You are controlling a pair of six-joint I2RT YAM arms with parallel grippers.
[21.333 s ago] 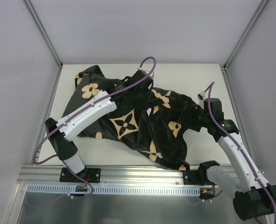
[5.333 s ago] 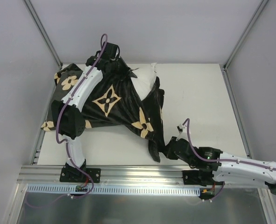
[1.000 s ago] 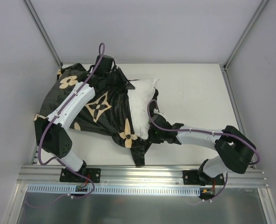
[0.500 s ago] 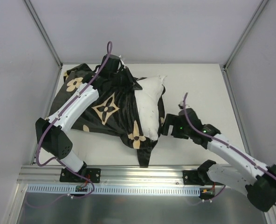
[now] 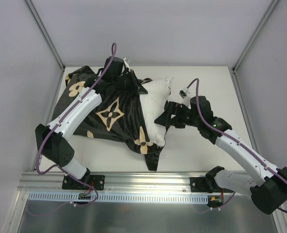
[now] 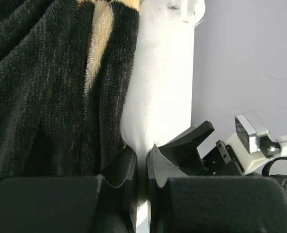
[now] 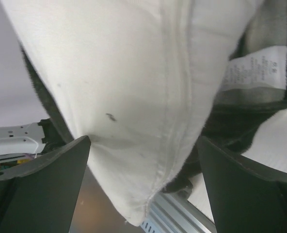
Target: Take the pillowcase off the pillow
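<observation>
Between the right tool's (image 7: 144, 145) fingers, spread as wide as they go, sits the bare white end of the pillow (image 5: 153, 104). Nothing is gripped: the cushion's seamed edge hangs in the gap with room on both sides. A second ago this tool was clamped shut lower down, on the near hem of the pillowcase (image 5: 109, 111). It has since let go, swung out to the side and come back against the pillow's exposed side. That pull is over. It has left roughly the right-hand third of the cushion uncovered, while the black flowered cover still wraps everything on the left tool's side. A dark tail trails toward the near edge of the table (image 5: 206, 82).

Just beyond the right tool's far finger a white care label (image 7: 252, 68) shows on the dark inner cloth, so the cover's mouth lies right beside the jaws.

The left tool (image 6: 141, 170) is closed tight at the far end of the bundle. Its wrist view shows white cloth running down into the pinch, with black plush just beside it; it has not loosened.

The task looks under halfway done. The right tool probably needs a fresh bite before any further stripping.
</observation>
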